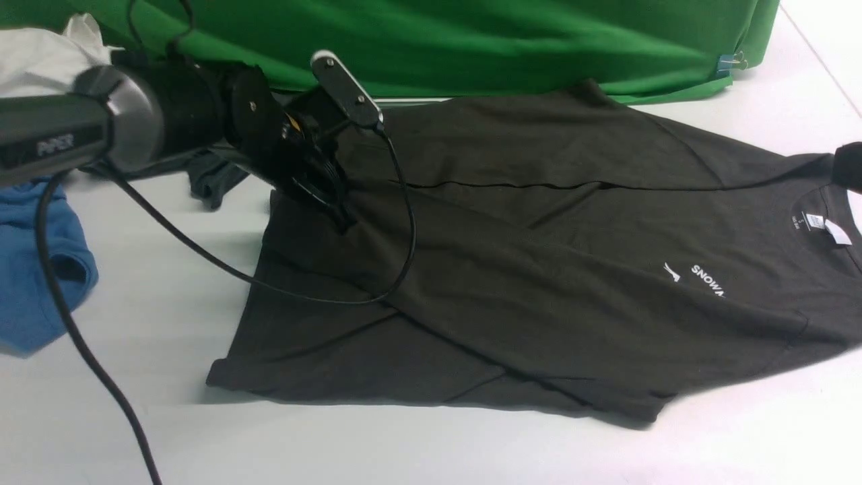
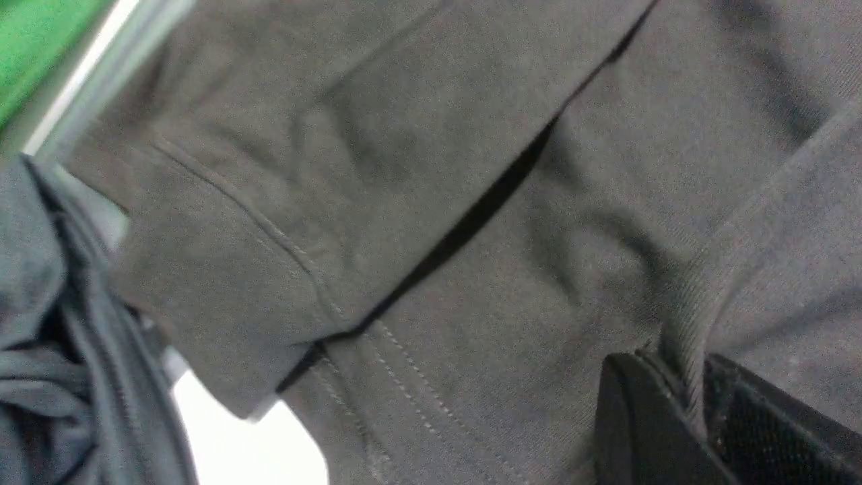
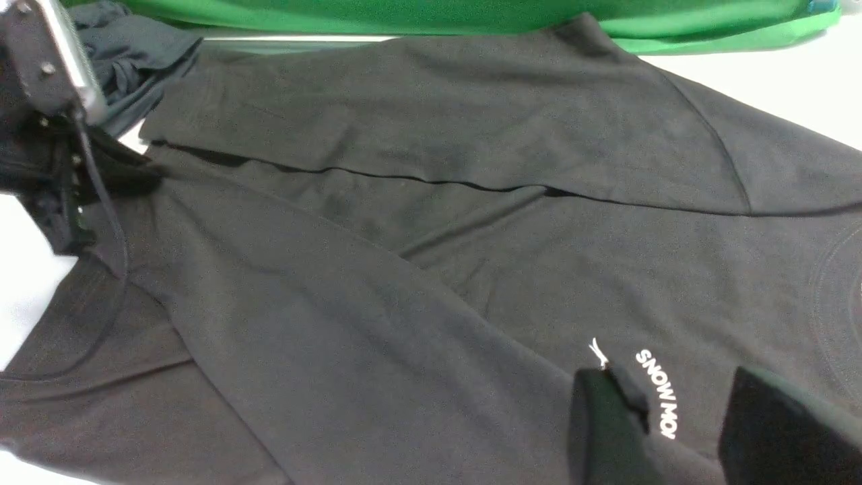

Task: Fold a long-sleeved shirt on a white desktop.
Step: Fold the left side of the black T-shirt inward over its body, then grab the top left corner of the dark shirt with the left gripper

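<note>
Slippage looked the likeliest fault: the left gripper [image 2: 683, 397] pinched only a thin ridge of the long-sleeved shirt [image 1: 539, 269], spread across the white desktop [image 1: 168, 303], while the right gripper [image 3: 673, 391] hung open off to the right of its chest lettering [image 1: 707, 279], so one-sided pulling could have skewed its folds.

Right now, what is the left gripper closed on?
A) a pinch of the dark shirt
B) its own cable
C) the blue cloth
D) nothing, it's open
A: in the left wrist view, a ridge of the shirt sits pinched between the jaws of the left gripper.
</note>
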Robot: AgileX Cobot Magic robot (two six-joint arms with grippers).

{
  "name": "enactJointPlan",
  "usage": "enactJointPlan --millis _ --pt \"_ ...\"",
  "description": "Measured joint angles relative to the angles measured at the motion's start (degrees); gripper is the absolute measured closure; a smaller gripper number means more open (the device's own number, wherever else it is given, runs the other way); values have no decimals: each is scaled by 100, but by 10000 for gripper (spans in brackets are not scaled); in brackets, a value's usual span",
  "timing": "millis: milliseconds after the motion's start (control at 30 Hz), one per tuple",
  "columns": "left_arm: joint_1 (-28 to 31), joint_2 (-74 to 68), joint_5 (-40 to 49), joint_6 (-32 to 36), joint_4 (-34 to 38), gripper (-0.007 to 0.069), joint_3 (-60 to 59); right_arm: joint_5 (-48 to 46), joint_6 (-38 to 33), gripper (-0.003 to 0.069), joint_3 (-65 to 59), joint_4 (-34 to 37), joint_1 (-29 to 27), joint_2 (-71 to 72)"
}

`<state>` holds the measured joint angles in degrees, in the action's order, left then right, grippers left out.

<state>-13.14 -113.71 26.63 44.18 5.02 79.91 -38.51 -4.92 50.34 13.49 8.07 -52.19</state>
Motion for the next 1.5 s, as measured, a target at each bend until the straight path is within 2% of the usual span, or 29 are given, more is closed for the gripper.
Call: enactJointPlan --millis 100,233,300,333,433,533,600,700,733,767,867,900,933,1167,1500 --pt "0 -60 -135 -186 0 503 0 0 0 418 0 0 0 0" --pt "0 -67 -330 -940 -56 359 21 0 0 418 0 0 0 0" --pt "0 -52 -329 -1548 -226 274 28 0 0 418 0 0 0 0" --pt "0 -39 -302 -2075 -388 203 35 0 0 418 0 0 0 0" --pt "13 -2 13 -3169 -855 70 177 0 0 418 0 0 0 0" --pt "150 -3 495 -4222 -978 -15 525 0 0 418 0 0 0 0" --pt "276 -3 639 -4470 -842 -28 684 0 0 418 0 0 0 0" --pt "841 -73 1029 -4624 213 -34 1212 0 0 418 0 39 0 0" --pt "875 -81 1049 -4624 290 -34 1212 0 0 418 0 48 0 0" --pt "1129 -192 1203 -4418 943 -32 1438 0 -23 418 0 132 0 0" --pt "1472 -532 1482 -3919 2066 -20 1785 0 -242 418 0 469 0 0" --pt "1487 -559 1497 -3891 2123 -20 1802 0 -286 418 0 497 0 0" --pt "1563 -778 1614 -3733 2496 -8 1899 0 -430 418 0 727 0 0" --pt "1597 -1537 1653 -3562 2824 39 2135 0 -811 418 0 1358 0 0" --pt "1597 -1802 923 -3546 3232 43 2190 2 -829 418 0 1452 0 0"
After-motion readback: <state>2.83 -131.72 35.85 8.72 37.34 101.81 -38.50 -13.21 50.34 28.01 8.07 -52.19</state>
